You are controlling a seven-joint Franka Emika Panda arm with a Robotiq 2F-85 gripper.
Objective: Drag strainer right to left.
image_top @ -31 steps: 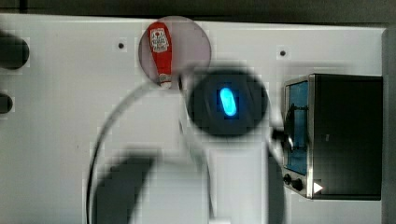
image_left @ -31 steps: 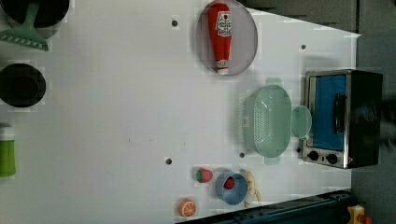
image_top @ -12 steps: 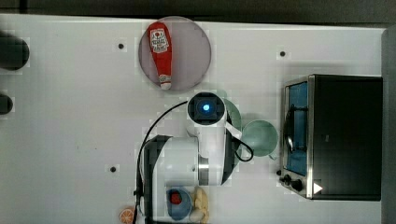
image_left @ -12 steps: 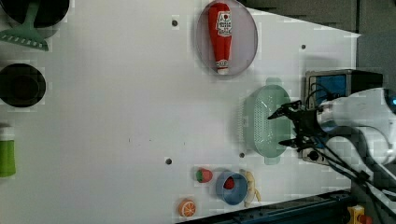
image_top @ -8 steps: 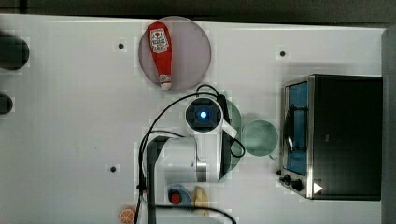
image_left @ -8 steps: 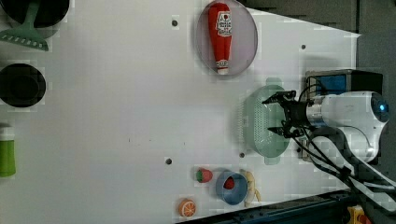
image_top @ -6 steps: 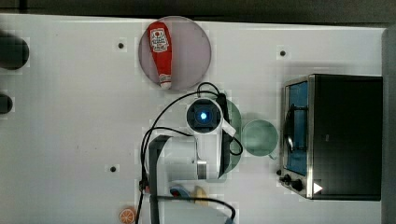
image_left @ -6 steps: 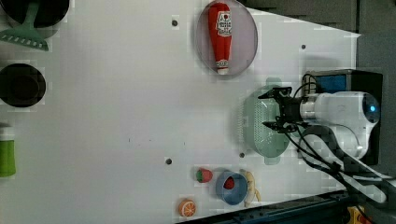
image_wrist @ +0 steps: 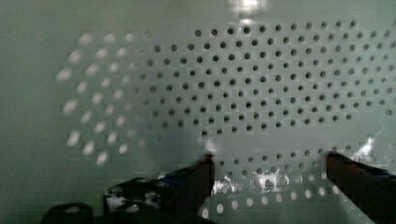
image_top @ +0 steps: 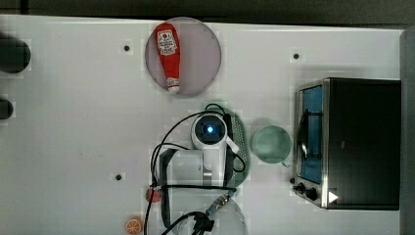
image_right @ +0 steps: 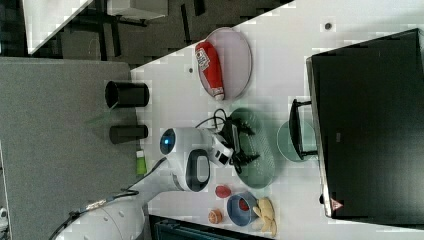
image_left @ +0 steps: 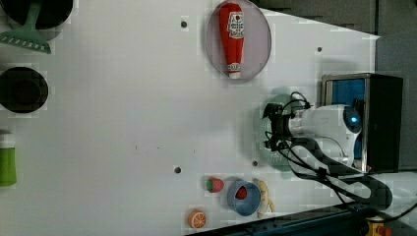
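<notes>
- Pale green plastic, oval and full of small holes: the strainer sits on the white desk, between a grey round plate holding a red ketchup bottle and a cluster of toy fruit near the desk's edge.
- Its long axis runs up and down in the top view, across the direction of the drag.
- A smooth round green cup stands just beside it on the top view's right, with a black toaster oven beyond.
- The white robot arm's jaws stand wide apart with nothing between them, directly over the strainer's perforated floor and very close to it.
- The arm reaches in from the desk's near edge, wrist bent so the jaws point straight down into the bowl.
- Judging from this, the clear stretch of desk lies toward the top view's left.
</notes>
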